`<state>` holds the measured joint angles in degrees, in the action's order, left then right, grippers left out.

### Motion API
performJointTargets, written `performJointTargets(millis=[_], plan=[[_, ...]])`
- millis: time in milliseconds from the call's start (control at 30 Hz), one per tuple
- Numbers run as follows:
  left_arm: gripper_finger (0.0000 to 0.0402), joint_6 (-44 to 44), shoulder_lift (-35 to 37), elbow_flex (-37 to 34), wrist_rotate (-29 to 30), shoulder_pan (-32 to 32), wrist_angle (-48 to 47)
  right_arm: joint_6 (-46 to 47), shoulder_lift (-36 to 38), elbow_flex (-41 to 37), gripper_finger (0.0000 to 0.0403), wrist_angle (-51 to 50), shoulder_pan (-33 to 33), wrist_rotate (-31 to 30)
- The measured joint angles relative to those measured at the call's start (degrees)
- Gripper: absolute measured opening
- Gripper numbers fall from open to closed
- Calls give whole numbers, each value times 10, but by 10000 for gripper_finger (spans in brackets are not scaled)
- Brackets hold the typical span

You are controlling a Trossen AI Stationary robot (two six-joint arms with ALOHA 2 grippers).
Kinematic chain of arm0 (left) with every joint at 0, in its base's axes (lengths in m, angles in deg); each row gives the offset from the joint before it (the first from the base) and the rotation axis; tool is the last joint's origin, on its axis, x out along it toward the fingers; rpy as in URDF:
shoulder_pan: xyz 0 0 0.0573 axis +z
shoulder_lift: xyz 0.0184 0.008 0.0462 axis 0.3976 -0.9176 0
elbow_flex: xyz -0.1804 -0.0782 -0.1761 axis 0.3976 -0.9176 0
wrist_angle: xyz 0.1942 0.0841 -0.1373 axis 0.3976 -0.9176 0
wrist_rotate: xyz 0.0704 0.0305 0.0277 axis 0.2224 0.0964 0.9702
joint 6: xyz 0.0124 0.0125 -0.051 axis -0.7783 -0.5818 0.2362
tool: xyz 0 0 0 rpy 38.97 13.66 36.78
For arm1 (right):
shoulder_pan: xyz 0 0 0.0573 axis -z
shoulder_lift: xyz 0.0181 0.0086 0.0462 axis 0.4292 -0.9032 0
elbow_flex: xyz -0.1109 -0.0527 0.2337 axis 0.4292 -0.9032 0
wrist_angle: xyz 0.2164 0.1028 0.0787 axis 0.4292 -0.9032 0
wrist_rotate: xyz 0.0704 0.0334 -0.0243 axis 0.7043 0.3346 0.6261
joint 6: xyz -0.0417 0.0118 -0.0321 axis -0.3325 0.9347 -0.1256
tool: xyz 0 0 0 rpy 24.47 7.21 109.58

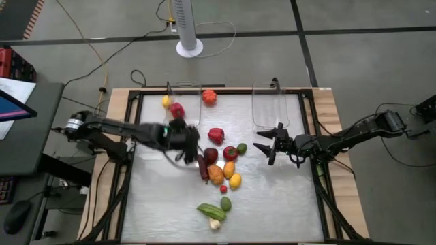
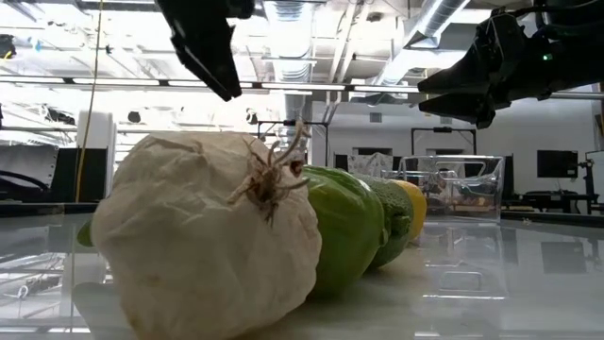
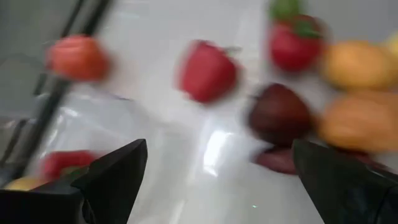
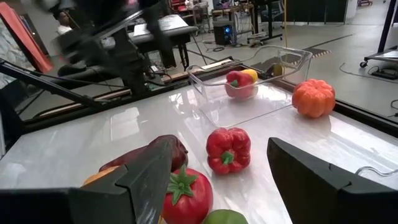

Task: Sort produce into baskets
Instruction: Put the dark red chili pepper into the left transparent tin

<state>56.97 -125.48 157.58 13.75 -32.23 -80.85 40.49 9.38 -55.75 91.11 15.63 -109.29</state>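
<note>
Between picks. Left gripper [image 1: 185, 141] is spread wide and empty just beside the left basket [image 1: 182, 109], which holds two pieces. Right gripper [image 4: 211, 180] is spread, empty, aimed at the red pepper [image 4: 228, 150]. Next move: one loose piece to be approached and pinched.

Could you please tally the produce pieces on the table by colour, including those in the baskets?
Red: 4
Orange: 3
Yellow: 2
Green: 3
Dark maroon: 2
Whitish: 1
Total: 15
</note>
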Motion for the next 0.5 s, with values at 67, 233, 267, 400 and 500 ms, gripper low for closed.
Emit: performJointTargets(millis=[67, 233, 267, 400, 500], plan=[[386, 12, -23, 0, 0, -40, 3, 3, 0, 0, 292, -5, 0, 0], [386, -14, -104, 0, -6, -107, 10, 9, 0, 0, 292, -8, 0, 0], [387, -26, -122, 0, -13, -115, 15, 9, 0, 0, 292, -8, 0, 0], [387, -94, -189, 0, -33, -130, 17, 9, 0, 0, 292, -7, 0, 0], [387, -133, -223, 2, -43, -128, 16, 9, 0, 0, 292, -7, 0, 0]])
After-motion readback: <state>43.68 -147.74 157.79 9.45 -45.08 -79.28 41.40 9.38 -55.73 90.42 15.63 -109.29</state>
